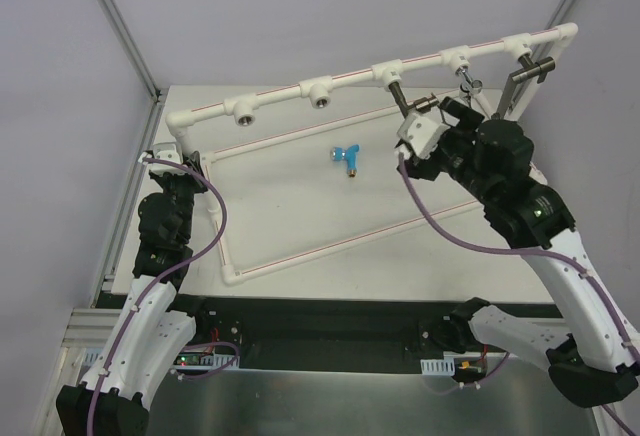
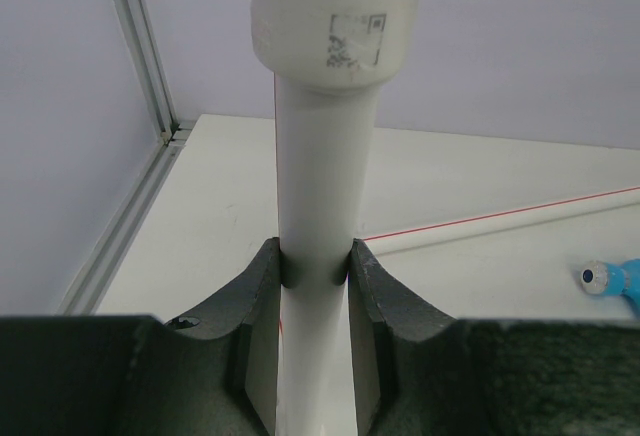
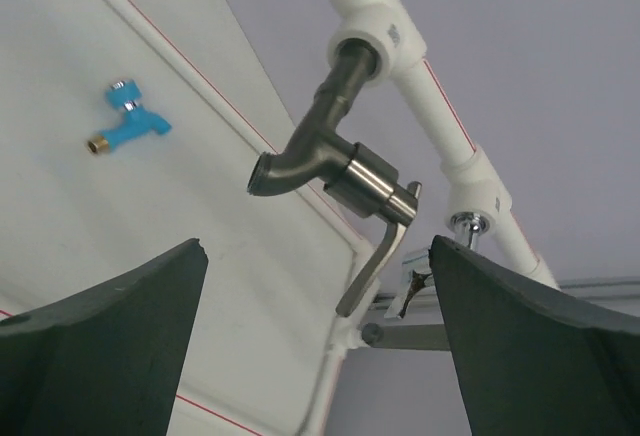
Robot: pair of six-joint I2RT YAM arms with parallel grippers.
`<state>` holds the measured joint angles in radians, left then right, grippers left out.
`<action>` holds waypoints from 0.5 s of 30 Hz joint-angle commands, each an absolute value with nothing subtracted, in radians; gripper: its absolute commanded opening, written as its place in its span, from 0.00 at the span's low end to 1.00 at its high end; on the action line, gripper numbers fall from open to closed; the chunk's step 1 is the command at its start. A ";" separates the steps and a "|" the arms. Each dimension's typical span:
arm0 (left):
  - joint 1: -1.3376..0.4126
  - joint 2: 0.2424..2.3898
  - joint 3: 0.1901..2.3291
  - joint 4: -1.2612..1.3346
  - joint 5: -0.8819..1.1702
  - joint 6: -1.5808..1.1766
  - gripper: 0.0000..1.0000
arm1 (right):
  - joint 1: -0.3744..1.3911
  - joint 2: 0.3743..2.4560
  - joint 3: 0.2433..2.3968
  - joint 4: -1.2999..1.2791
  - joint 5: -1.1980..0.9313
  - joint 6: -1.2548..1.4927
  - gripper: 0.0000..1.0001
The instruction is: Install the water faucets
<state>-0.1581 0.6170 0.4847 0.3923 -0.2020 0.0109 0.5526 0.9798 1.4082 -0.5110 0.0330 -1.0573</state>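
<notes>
A dark grey metal faucet (image 3: 335, 161) with a bent spout sits with its threaded end in a socket (image 3: 365, 41) of the white pipe frame (image 1: 450, 56). In the top view this faucet (image 1: 410, 102) hangs just ahead of my right gripper (image 1: 422, 122). My right gripper (image 3: 318, 246) is open, and the faucet's lever hangs between its fingers untouched. The blue-handled faucet (image 1: 347, 158) lies loose on the table inside the frame and shows too in the right wrist view (image 3: 128, 121). My left gripper (image 2: 316, 256) is shut on the frame's upright pipe (image 2: 320, 156) at the left corner.
Two more taps hang from the top rail to the right, a chrome one (image 1: 468, 82) and a grey lever one (image 1: 527, 78). Two open sockets (image 1: 245, 108) (image 1: 318, 93) sit on the rail's left half. An aluminium rail (image 1: 125, 206) edges the table on the left.
</notes>
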 commanded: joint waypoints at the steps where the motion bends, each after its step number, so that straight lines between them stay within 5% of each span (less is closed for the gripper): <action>1: -0.190 0.615 0.506 0.433 -0.124 -0.025 0.00 | 0.630 0.991 1.348 -0.396 0.201 -1.455 0.94; 15: -0.190 0.641 0.505 0.439 -0.132 -0.014 0.00 | 0.675 1.037 1.091 0.084 0.249 -1.902 0.82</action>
<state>-0.1585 0.6285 0.4847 0.3988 -0.2031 0.0147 0.6697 1.0283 1.1091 -0.1280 0.2276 -1.7370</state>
